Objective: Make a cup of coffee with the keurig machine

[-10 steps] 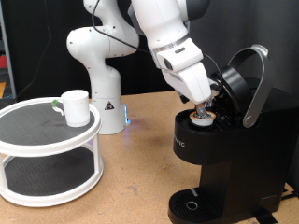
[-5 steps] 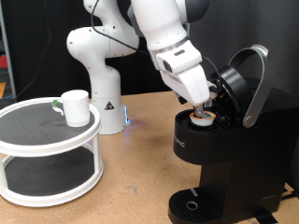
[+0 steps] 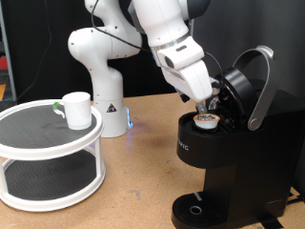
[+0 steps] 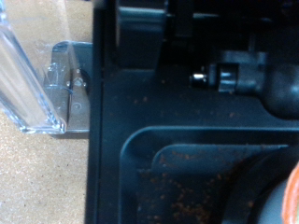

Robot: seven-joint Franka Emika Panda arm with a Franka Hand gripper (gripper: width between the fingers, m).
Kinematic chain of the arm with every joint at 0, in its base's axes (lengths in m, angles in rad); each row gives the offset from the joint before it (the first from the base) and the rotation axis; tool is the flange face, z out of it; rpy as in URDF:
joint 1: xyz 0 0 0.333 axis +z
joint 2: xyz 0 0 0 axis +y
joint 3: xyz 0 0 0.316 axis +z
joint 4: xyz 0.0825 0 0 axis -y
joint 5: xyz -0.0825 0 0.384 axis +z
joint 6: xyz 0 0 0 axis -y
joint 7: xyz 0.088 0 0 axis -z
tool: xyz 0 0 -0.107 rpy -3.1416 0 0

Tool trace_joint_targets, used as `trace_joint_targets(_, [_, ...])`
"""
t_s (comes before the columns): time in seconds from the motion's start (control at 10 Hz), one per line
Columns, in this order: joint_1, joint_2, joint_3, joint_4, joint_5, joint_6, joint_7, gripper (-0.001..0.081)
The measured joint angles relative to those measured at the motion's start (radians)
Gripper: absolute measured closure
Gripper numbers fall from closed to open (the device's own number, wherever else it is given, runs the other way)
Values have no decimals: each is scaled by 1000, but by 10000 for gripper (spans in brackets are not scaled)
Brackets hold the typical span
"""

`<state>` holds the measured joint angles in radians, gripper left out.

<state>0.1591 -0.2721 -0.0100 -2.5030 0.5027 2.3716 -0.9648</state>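
The black keurig machine point(image 3: 233, 162) stands at the exterior view's right with its silver-grey lid handle point(image 3: 262, 86) raised and the chamber open. A small white coffee pod point(image 3: 206, 119) sits in the open chamber. My gripper point(image 3: 212, 102) hangs just above the pod, clear of it, with nothing between its fingers. The white cup point(image 3: 76, 109) stands on the top tier of a round white stand point(image 3: 38, 143) at the exterior view's left, far from the gripper. The wrist view shows the machine's black body point(image 4: 187, 140) close up, and no fingers.
The robot's white base point(image 3: 100, 67) stands behind the stand. The machine's drip tray point(image 3: 195, 210) is at its foot, with nothing on it. A clear water tank point(image 4: 33, 84) shows beside the machine in the wrist view. The wooden table lies between stand and machine.
My gripper has risen slightly up and away from the pod, which stays in the chamber and shows more fully. The cup and the machine have not moved.
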Motion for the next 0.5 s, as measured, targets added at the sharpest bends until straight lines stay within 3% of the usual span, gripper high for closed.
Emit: trace_joint_targets(0.5, [0,7,0,-7,-25,3,15,-2])
